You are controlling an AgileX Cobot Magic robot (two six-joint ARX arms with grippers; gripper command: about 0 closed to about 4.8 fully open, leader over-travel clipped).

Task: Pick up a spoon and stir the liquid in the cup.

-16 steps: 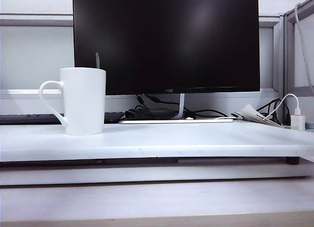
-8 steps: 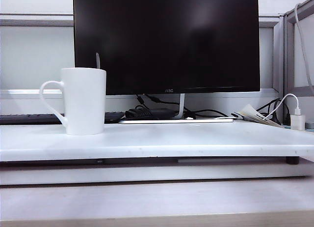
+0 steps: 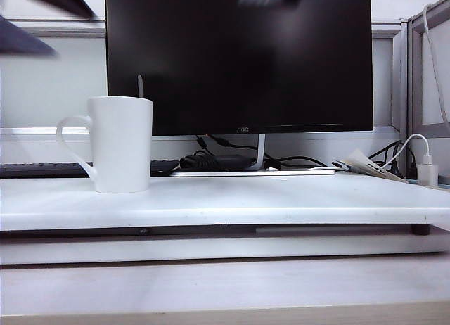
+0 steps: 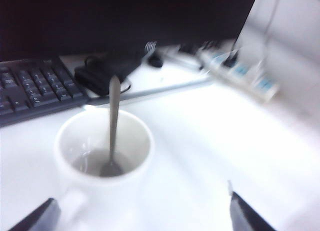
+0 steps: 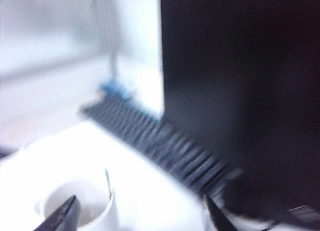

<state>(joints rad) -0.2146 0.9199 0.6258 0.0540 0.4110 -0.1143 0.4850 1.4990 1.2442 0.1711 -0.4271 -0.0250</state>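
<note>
two tools hang above the cup (image 4: 102, 153), each with fingers spread wide and empty: left tool (image 4: 142, 213), right tool (image 5: 142, 216); cup stands on the white worktop (image 3: 281, 198); spoon (image 4: 113, 126) rests inside it.

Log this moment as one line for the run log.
spoon standing in cup, untouched | left tool open above cup | right tool open above cup | nothing held
</note>
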